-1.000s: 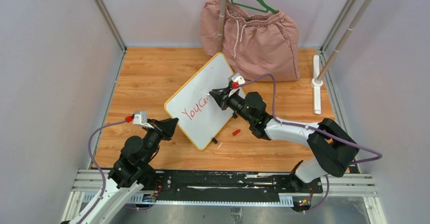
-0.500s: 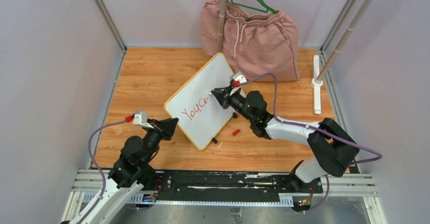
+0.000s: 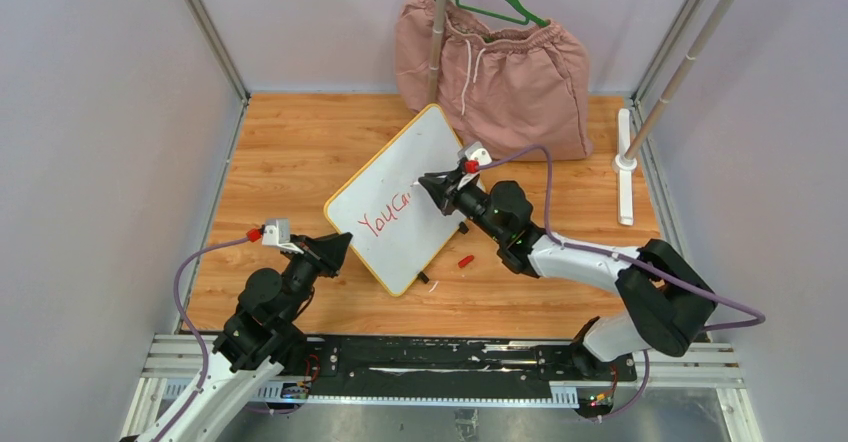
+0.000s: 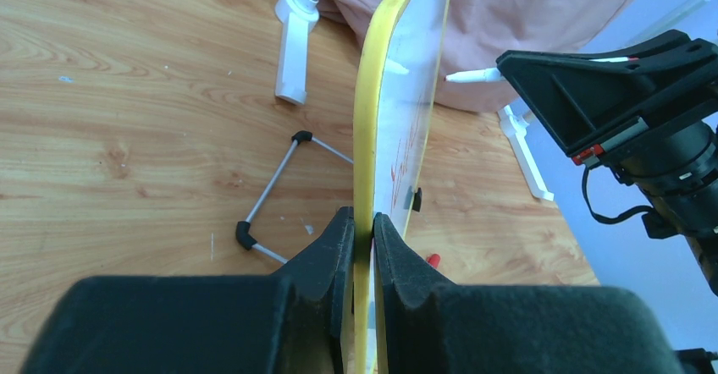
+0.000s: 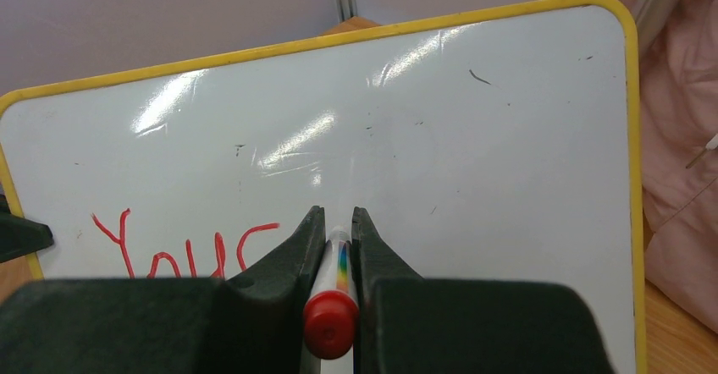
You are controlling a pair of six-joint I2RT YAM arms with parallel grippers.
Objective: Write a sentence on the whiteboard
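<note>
One whiteboard (image 4: 370, 120) — pinched in left gripper (image 4: 363, 220).

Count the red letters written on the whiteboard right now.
5: Y, o, u, C, a, red letters in one line, low and left on the whiteboard in the right wrist view. The right gripper, shut on the marker, hides the fifth there, just after the C.
</note>
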